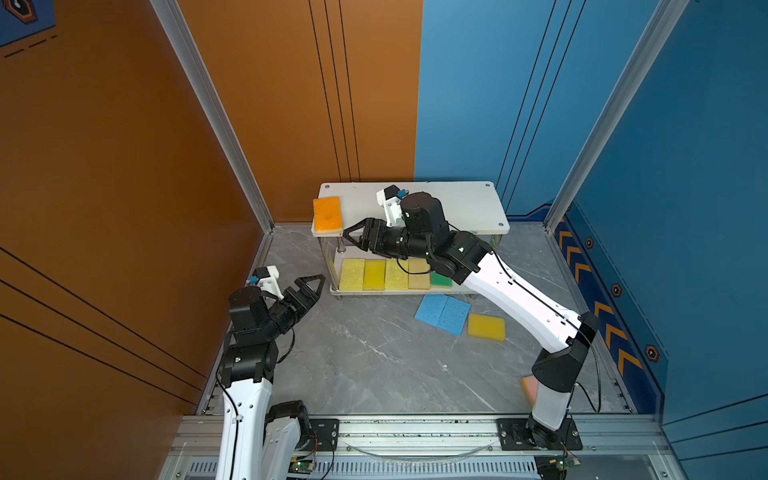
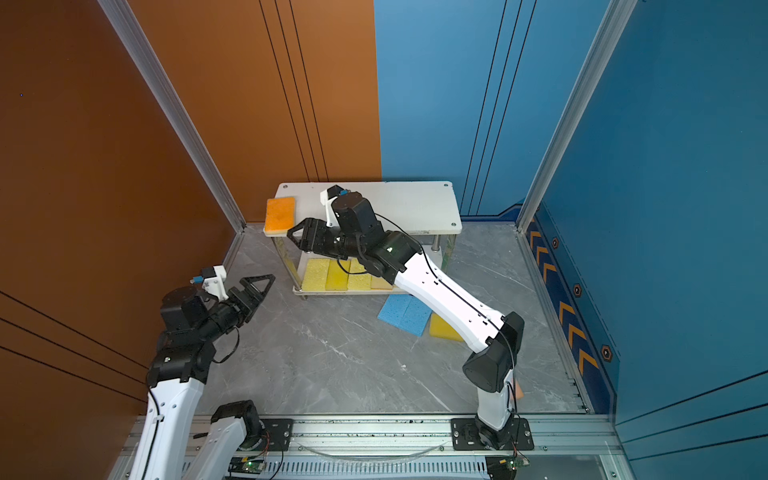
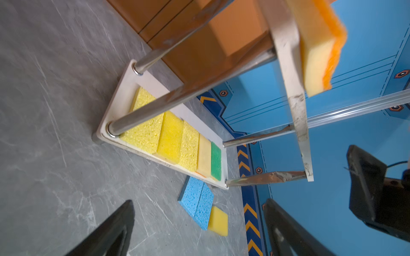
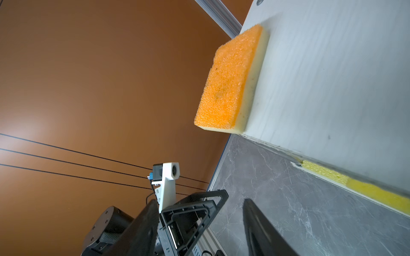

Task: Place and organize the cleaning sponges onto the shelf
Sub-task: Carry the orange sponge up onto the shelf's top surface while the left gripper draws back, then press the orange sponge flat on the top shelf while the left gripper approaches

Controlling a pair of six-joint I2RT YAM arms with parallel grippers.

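Observation:
The white shelf (image 1: 465,203) (image 2: 411,203) stands at the back. An orange sponge (image 1: 327,215) (image 2: 280,214) (image 4: 228,84) lies on the left end of its top board and overhangs the edge. The lower board holds a row of three yellow sponges (image 1: 374,274) (image 3: 170,135), a beige one (image 1: 419,274) and a green one (image 1: 441,280). Two light blue sponges (image 1: 442,313) (image 3: 197,204) and a yellow one (image 1: 486,327) lie on the floor in front. My right gripper (image 1: 349,233) (image 4: 199,201) is open and empty, just beside the orange sponge. My left gripper (image 1: 311,286) (image 3: 199,202) hangs open and empty, left of the shelf.
A pink sponge (image 1: 528,388) lies on the floor behind the right arm's base, mostly hidden. The right arm (image 1: 519,291) stretches across the shelf's front. The orange wall (image 1: 124,187) and a metal corner post (image 1: 232,137) stand close on the left.

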